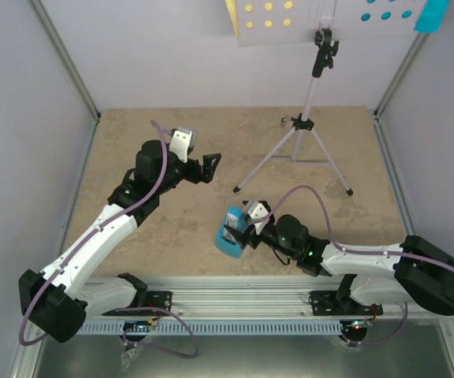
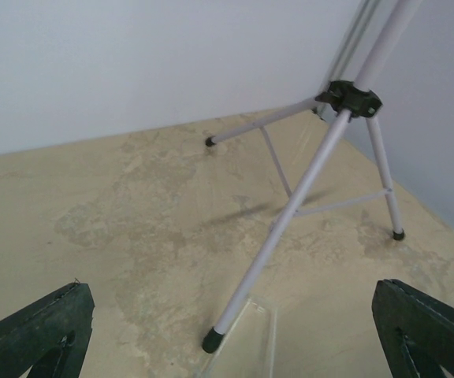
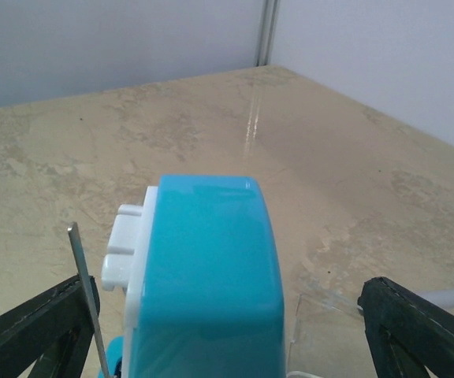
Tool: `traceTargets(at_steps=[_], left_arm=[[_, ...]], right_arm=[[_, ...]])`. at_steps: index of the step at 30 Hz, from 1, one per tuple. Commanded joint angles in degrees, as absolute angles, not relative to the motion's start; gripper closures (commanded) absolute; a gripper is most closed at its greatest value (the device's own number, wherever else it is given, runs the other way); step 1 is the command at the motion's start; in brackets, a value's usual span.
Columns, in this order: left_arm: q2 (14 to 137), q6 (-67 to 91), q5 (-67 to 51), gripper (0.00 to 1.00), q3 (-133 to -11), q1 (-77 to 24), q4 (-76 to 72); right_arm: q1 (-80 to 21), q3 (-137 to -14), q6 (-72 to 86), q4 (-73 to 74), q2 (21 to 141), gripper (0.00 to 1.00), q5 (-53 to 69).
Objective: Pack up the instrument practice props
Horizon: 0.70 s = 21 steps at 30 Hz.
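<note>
**From above.** Left arm: rising from its base at the near left corner, slanting forward and inward, elbow high, wrist turned to the right. Left claw (image 1: 210,167) spread wide, gripping nothing, hovering over the beige mottled surface (image 1: 117,150) and aimed toward the near foot of the pale lilac metal tripod music stand (image 1: 309,94). Music stand upright at the far right of the surface, all three feet down. Flat desk with round holes cropped by the top edge, yellow sheet (image 1: 231,14) at its left end, cyan sheet (image 1: 432,16) at its right. Right arm: lying low, reaching from the near right toward the centre, forearm almost level. Right claw (image 1: 237,230) apart, set on either side of the small blue plastic pyramid metronome (image 1: 227,240), at the middle front of the surface, near the stand's closest foot.

**Left wrist.** Two dark fingers (image 2: 34,335) at the bottom corners, far apart, with only surface and a clear plastic piece (image 2: 247,339) between them. Just ahead, the black-tipped foot of one stand leg. Beyond it, the other two legs and the black hub (image 2: 353,98), near the wall.

**Right wrist.** Dark fingers (image 3: 416,331) wide at both lower corners, metronome filling most of the gap. Open space on the right between finger and blue body. On the left, a thin metal rod (image 3: 83,291) and a white block (image 3: 128,252) on the metronome's flank, close by the other finger; touching or not, cannot tell. Metronome upright or tipped, cannot tell.
</note>
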<state>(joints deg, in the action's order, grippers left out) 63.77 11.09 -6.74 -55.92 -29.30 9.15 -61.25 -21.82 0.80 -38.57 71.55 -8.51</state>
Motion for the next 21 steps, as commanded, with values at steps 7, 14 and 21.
traceTargets(at_steps=[7,14,21], left_arm=[[68.8,8.3,-26.7,0.01,-58.6,-29.2,14.1],[71.4,7.6,-35.4,0.01,-58.3,-29.4,17.9],[69.2,5.5,-36.2,0.01,-55.6,-29.4,19.4]], right_arm=[[-61.6,-21.3,-1.1,-38.2,69.2,0.18,-9.5],[-61.6,-20.8,-0.8,-37.7,67.5,0.25,-8.8],[-61.6,-20.0,-0.7,-37.5,65.9,0.27,-9.5]])
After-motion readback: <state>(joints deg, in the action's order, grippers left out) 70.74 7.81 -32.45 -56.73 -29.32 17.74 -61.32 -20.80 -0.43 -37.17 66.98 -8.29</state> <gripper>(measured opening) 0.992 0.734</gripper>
